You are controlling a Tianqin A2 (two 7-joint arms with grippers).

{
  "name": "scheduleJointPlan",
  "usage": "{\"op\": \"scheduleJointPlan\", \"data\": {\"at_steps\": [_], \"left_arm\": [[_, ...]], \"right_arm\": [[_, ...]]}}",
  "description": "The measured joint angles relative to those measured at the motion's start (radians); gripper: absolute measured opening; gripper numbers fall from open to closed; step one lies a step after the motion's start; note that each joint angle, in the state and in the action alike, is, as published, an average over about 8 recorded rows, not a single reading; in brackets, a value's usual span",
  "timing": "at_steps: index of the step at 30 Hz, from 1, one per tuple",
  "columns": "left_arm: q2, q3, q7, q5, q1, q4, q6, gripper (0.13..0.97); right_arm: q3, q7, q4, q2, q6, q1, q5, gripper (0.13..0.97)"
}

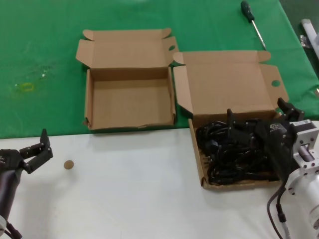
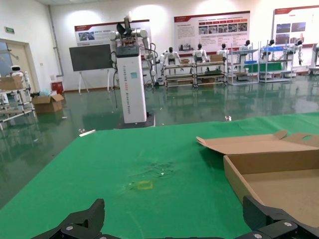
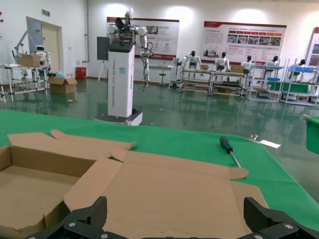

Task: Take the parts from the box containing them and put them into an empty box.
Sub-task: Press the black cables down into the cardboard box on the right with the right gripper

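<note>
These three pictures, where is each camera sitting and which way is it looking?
Head view: from above, down on the table, both boxes and both arms.
Left wrist view: low behind the open left gripper, across the green cloth into the hall.
Right wrist view: behind the open right gripper, over the lid.
Both wrist views share the empty box.

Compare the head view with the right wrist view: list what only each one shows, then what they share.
Only the head view shows the black power cords piled in the larger box, the left gripper open over the white table, and a small round brown disc near it. Of the two, only the right wrist view shows the hall behind the table, with a white robot pedestal and shelving. Both show the larger box's open lid, the empty smaller box, the screwdriver on the green cloth, and the right gripper, open.
</note>
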Motion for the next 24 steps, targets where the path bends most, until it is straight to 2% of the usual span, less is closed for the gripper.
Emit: {"op": "scheduleJointPlan", "data": {"at_steps": [15,24], "left_arm": [[0.000,0.000,0.000,0.000,0.000,0.000,0.000,0.939],[0.000,0.000,0.000,0.000,0.000,0.000,0.000,0.839]], "right_arm": [[0.000,0.000,0.000,0.000,0.000,0.000,0.000,0.966],[0.000,0.000,0.000,0.000,0.000,0.000,0.000,0.966]]}}
